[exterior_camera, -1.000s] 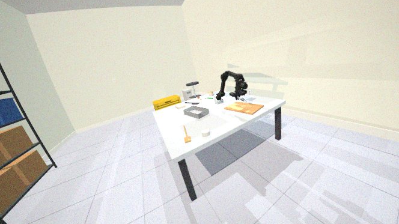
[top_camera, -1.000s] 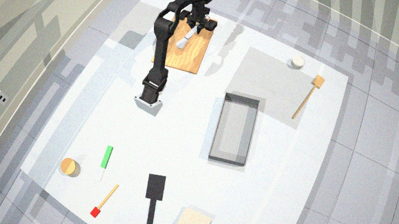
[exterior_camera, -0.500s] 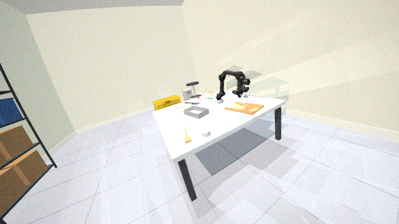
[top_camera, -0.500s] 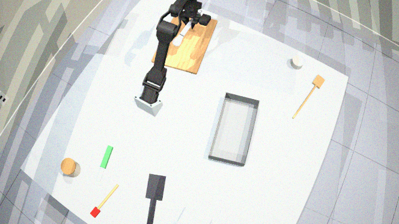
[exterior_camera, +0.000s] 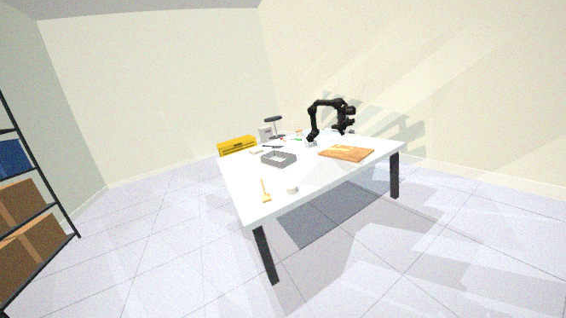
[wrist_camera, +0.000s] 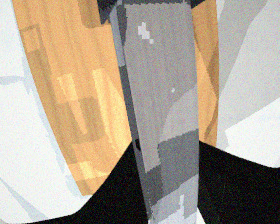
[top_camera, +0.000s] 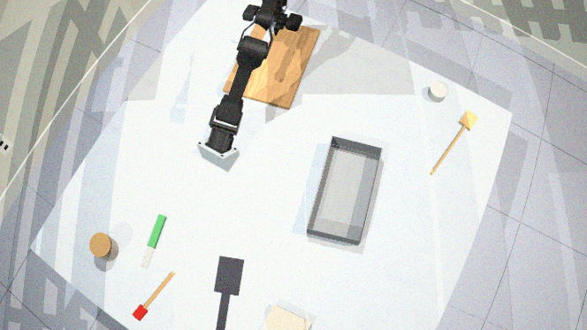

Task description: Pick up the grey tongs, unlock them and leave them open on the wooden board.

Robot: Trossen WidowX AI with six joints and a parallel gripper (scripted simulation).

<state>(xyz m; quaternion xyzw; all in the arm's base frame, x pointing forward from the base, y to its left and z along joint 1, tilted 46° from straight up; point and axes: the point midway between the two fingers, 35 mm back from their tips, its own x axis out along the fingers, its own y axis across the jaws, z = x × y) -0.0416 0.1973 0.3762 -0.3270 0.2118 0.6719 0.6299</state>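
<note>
White table (exterior_camera: pixel 273 202) on dark legs, standing on a pale tiled floor (exterior_camera: pixel 426 262) in a cream-walled room; shelving (exterior_camera: pixel 25 202) at 9 o'clock. Gripper (top_camera: pixel 270 28), fingers narrowly apart, clamps the grey tongs (wrist_camera: pixel 157 96) above the far end of the wooden board (top_camera: pixel 287 72), at 12 o'clock on the table in the top view. Roasting tin (top_camera: pixel 354 232) lies near centre, apart from the board; whether the tongs touch the board cannot be told.
</note>
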